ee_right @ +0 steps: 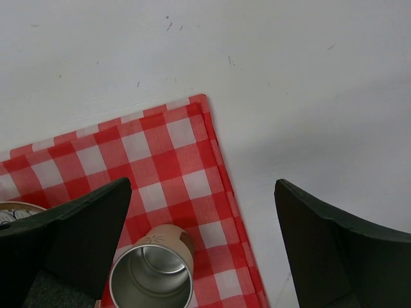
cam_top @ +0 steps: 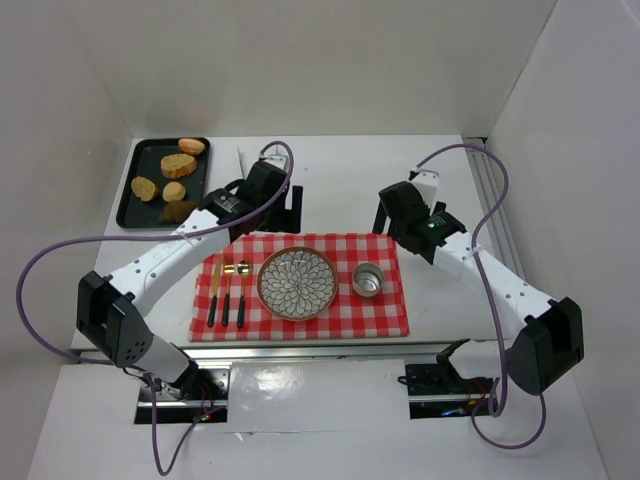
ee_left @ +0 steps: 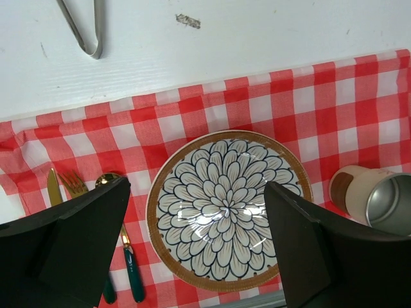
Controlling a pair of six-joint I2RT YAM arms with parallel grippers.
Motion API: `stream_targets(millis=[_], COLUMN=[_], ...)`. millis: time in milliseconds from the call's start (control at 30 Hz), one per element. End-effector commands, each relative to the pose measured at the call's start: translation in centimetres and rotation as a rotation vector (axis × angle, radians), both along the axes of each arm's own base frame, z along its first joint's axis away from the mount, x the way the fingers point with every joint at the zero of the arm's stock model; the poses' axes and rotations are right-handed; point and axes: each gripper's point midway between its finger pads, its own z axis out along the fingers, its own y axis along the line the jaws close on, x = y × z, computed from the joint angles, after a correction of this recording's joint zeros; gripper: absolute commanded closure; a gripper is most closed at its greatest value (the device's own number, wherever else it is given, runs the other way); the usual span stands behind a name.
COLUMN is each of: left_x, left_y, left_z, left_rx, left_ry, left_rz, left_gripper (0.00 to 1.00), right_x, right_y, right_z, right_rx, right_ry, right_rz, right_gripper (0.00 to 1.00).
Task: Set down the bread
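Note:
Several bread pieces (cam_top: pixel 178 165) lie on a black tray (cam_top: pixel 127 215) at the back left. A flower-patterned plate (cam_top: pixel 298 283) sits empty in the middle of the red checkered cloth (cam_top: pixel 390 320). My left gripper (cam_top: pixel 287 204) hovers over the cloth's far edge, open and empty. In the left wrist view the plate (ee_left: pixel 225 208) shows between its fingers (ee_left: pixel 83 237), and the gripper (ee_left: pixel 199 247) holds nothing. My right gripper (cam_top: pixel 388 222) is open and empty above the cloth's far right corner. In the right wrist view it (ee_right: pixel 202 247) holds nothing.
A metal cup (cam_top: pixel 368 280) stands on the cloth right of the plate and shows in the right wrist view (ee_right: pixel 151 276). A knife, fork and spoon (cam_top: pixel 228 295) lie left of the plate. Metal tongs (ee_left: pixel 83 32) lie on the white table behind the cloth.

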Motion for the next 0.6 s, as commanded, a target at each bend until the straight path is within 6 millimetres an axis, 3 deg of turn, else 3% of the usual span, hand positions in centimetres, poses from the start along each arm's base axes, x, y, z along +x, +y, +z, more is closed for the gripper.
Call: stream_targets(millis=[0,133,167,300,567], left_x=[0.7,1.2,1.7,2.2,8.3], left_y=[0.3,0.4,0.6,1.0,4.5], left_z=[2.1,1.6,2.3,0.5,-3.1], left_rx=[-0.034,-0.017,-0.019,0.059,0.132], left_ry=[-0.092,-0.069,-0.073,-0.025,0.036], left_rz=[0.036,0.045,0.056,0.031,0.169], left_gripper=[0.01,0.01,0.01,0.01,0.01], right_x=[-0.1,-0.3,-0.3,-0.4,-0.2], right_y=[-0.2,-0.4,-0.4,-0.3,0.4], right_z=[1.2,1.5,1.5,1.7,2.3], right_rx=[0.004,0.011,0.011,0.021,0.052], right_ry=[-0.047,-0.059,-0.059,-0.063,-0.093], right_rz=[-0.004,-0.004,-0.004,0.002,0.034], right_gripper=[0.0,0.0,0.0,0.0,0.0])
